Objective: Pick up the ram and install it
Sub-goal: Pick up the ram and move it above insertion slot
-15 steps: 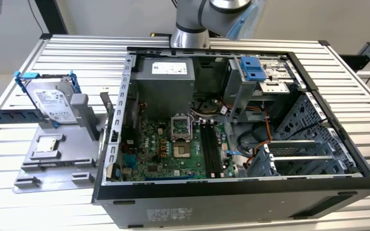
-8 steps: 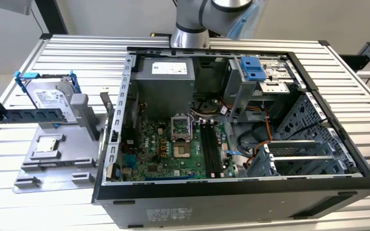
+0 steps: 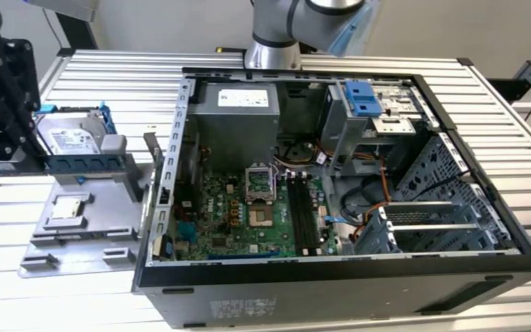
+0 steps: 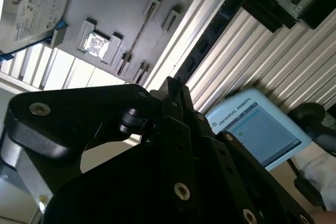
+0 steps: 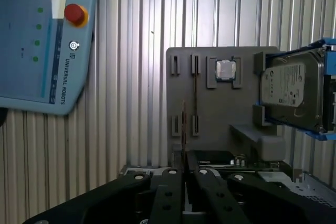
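The ram (image 3: 86,164), a narrow blue-green stick with black chips, hangs level over the grey fixture tray (image 3: 81,235) at the exterior view's left. My gripper (image 3: 33,163) is shut on its middle. In the first wrist view the ram (image 5: 183,129) appears edge-on as a thin strip sticking out from between the closed fingers of the gripper (image 5: 184,174). The same closed gripper (image 4: 173,90) appears in the second wrist view. The black memory slots (image 3: 307,214) lie on the motherboard inside the open computer case (image 3: 339,270), well to the right of the gripper.
On the tray sit a silver hard drive in a blue bracket (image 3: 67,138) and a processor chip (image 5: 226,70). A blue teach pendant (image 5: 42,51) lies on the ribbed table. Cables, a drive cage and the power supply (image 3: 238,111) crowd the case.
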Controlling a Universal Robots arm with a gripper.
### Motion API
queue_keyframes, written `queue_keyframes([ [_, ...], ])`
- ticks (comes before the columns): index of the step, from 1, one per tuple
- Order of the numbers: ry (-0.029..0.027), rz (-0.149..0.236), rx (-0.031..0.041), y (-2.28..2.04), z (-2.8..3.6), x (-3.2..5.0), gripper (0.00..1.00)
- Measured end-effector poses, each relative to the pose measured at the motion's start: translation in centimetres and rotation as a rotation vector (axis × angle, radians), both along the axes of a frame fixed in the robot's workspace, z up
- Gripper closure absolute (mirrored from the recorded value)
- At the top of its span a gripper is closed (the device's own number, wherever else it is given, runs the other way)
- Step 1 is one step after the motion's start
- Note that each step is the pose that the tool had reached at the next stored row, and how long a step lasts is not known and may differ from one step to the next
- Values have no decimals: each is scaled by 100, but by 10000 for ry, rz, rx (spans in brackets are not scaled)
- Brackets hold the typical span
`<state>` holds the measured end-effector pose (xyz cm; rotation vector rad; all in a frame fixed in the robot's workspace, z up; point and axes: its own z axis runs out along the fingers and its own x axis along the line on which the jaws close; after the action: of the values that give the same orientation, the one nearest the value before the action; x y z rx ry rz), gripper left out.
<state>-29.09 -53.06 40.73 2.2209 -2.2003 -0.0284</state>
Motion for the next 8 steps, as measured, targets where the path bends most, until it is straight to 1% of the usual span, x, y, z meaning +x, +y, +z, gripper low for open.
queue_keyframes([
  [8, 0, 0, 0, 9, 0, 300, 100],
])
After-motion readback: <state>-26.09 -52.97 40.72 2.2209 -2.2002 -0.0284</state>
